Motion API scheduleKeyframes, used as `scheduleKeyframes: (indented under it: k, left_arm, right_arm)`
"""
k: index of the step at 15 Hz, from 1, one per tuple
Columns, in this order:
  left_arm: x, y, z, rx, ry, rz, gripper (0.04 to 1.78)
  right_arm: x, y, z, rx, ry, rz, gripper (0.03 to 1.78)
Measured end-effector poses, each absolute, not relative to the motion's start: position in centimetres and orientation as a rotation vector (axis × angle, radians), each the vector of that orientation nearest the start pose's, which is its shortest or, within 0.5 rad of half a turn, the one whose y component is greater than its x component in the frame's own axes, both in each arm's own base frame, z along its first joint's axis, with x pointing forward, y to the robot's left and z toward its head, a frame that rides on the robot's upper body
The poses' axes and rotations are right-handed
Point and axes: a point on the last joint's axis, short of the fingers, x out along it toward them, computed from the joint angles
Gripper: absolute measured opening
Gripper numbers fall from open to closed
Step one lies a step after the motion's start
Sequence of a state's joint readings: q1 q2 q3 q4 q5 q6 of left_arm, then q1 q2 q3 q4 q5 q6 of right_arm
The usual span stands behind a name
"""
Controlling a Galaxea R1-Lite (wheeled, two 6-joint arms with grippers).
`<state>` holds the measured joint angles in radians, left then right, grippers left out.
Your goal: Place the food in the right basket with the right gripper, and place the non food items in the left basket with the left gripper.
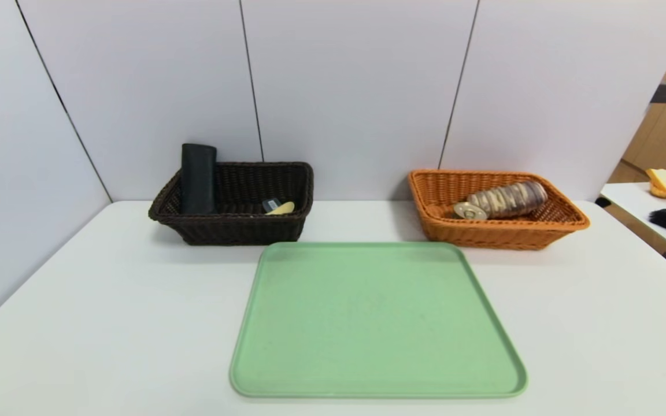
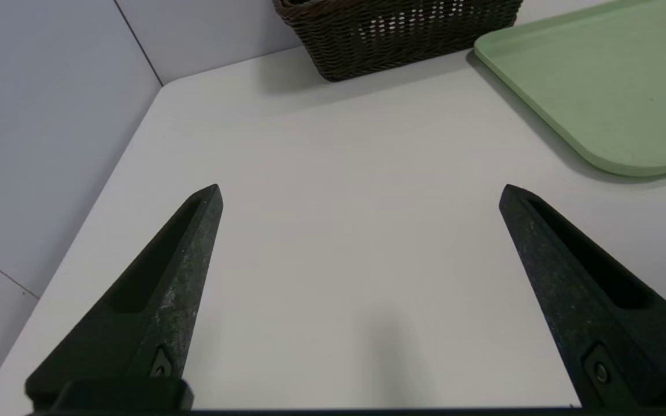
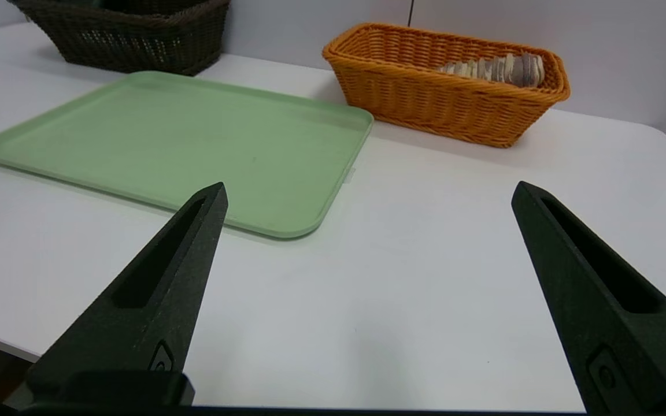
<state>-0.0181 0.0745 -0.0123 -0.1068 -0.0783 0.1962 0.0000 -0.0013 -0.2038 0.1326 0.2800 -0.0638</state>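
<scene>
Hovering: left gripper (image 2: 362, 190), right gripper (image 3: 367, 190) | jaws wide | tray (image 1: 376, 318) bare

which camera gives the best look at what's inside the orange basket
The head view: it looks down into the orange basket, showing the wrapped roll and a round item. The right wrist view sees its side wall and just the roll's top above the rim. The left wrist view misses it.
</scene>
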Motion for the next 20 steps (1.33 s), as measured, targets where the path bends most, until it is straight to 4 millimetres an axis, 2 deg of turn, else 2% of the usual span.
scheduleKeyframes:
  k: [4, 6, 10, 13, 16, 20]
  left_arm:
    - [-2.2, -0.1, 7.7, 0.202, -0.008, -0.092, 1.69]
    - [-2.3, -0.1, 7.5, 0.192, 0.002, -0.091, 1.69]
    - [-2.3, -0.1, 7.5, 0.186, 0.0, -0.09, 1.69]
    - [-2.3, -0.1, 7.4, 0.154, 0.004, -0.074, 1.69]
    - [-2.3, 0.0, 7.5, 0.014, 0.002, -0.017, 1.69]
    - [-2.3, 0.0, 7.5, 0.003, 0.0, -0.014, 1.69]
  right_arm:
    - [-3.3, 0.6, 9.7, -0.106, -0.047, 0.249, 1.7]
    - [-2.8, 0.4, 9.1, -0.105, -0.071, 0.171, 1.7]
    - [-2.4, 0.0, 7.7, -0.098, 0.001, 0.022, 1.7]
    - [-2.4, 0.0, 7.5, -0.077, 0.014, 0.008, 1.7]
    - [-2.3, 0.0, 7.6, 0.013, 0.007, -0.001, 1.7]
    - [-2.3, 0.0, 7.6, 0.006, 0.003, 0.0, 1.7]
